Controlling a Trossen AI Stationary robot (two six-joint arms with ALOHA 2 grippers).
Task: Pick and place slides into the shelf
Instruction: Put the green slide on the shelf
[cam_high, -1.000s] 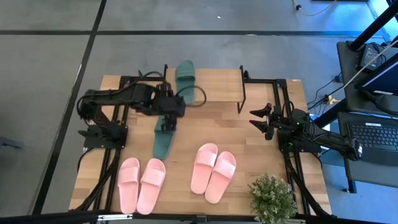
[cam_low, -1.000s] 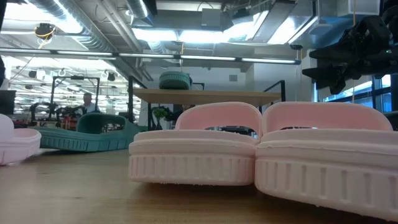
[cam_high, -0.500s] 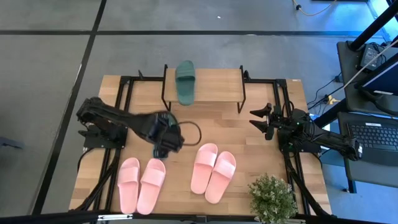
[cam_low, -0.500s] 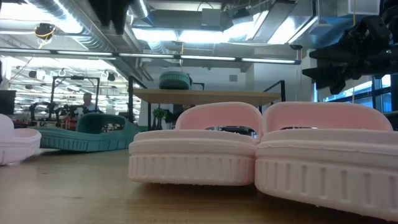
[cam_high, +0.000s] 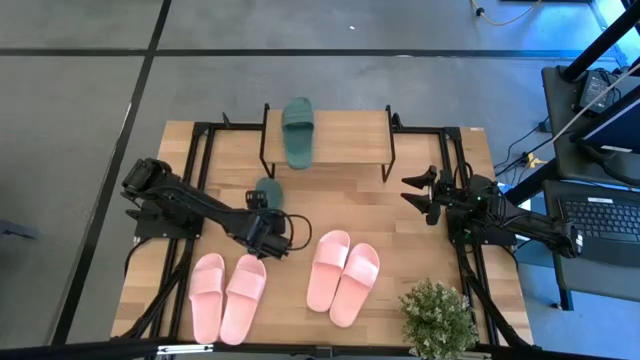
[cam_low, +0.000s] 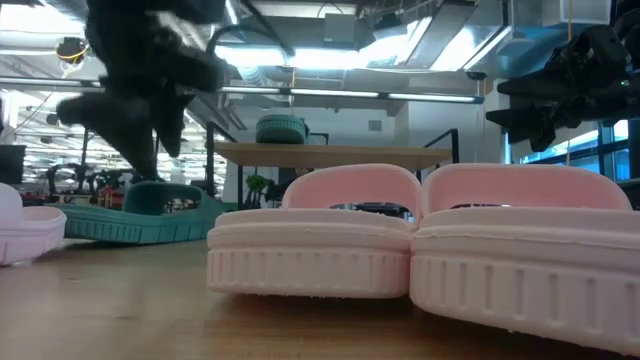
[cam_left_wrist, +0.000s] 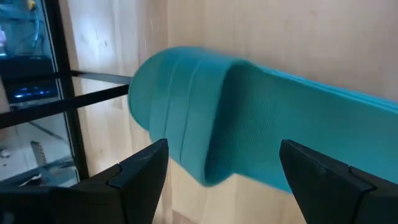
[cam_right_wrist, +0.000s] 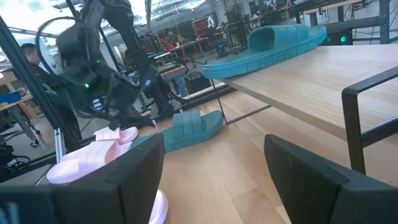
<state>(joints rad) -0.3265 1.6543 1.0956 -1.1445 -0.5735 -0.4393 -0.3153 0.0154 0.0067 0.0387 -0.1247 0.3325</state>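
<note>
The left tool, fingers spread, hides most of one green slide beneath it. Counted: two green slides, one on the shelf, and four pink slides; the right tool is spread too.

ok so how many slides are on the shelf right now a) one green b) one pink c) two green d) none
a: a single green slide lies on the shelf, while the other green slide is on the table under the left arm and both pink pairs sit on the table too.
</note>
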